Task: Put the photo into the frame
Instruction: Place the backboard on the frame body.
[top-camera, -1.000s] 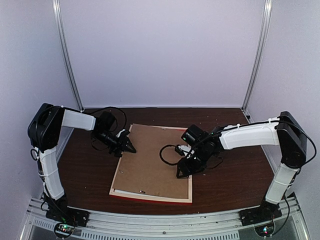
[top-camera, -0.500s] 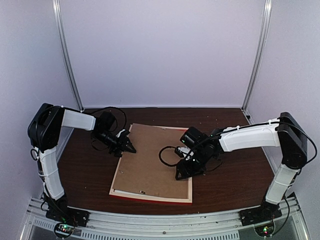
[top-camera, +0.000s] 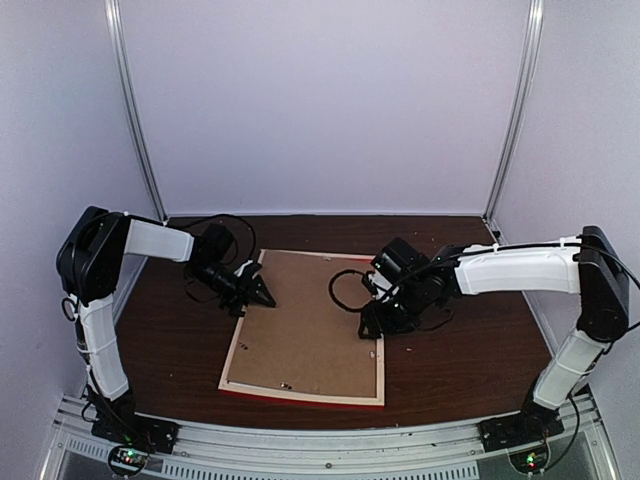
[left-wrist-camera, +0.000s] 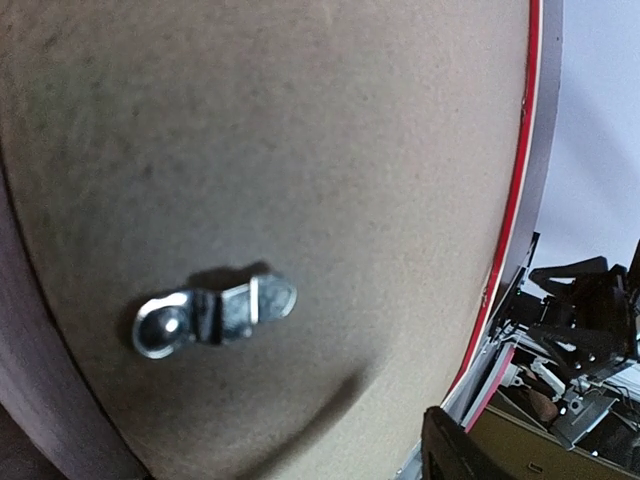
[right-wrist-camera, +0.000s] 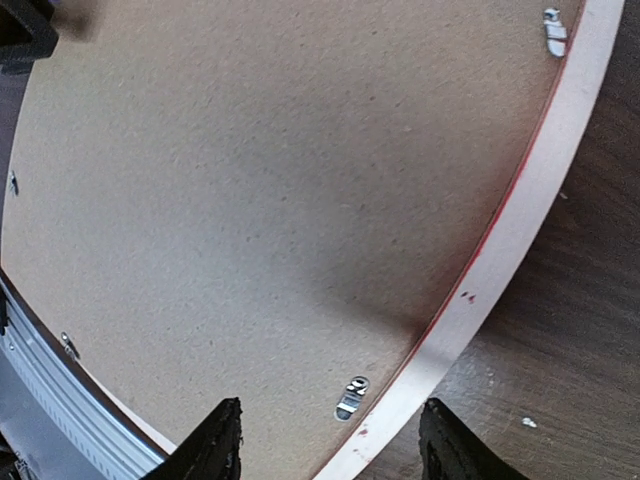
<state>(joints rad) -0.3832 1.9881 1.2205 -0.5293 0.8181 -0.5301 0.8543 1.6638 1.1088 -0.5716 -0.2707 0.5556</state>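
Observation:
The frame (top-camera: 300, 391) lies face down on the table, pale wood back up, red along its outer edge (left-wrist-camera: 522, 180). A plain brown backing board (top-camera: 305, 320) fills it, so the photo is hidden. My left gripper (top-camera: 262, 294) hovers over the board's far left edge; only one finger (left-wrist-camera: 455, 450) shows, off to the side, with a metal clip (left-wrist-camera: 215, 313) on bare board ahead of it. My right gripper (top-camera: 371, 327) is open above the frame's right rim (right-wrist-camera: 520, 260). Its fingers straddle the rim and a small clip (right-wrist-camera: 351, 397), holding nothing.
The dark wooden table (top-camera: 470, 350) is walled in by white panels at the back and sides. A metal rail (top-camera: 320, 440) runs along the near edge. A black cable (top-camera: 345, 290) loops over the board beside the right wrist. Another clip (right-wrist-camera: 553, 30) sits farther along the rim.
My right gripper has moved farther back along the frame's right edge, and that arm has stretched out. The left gripper has stayed in place and its jaws look slightly wider.

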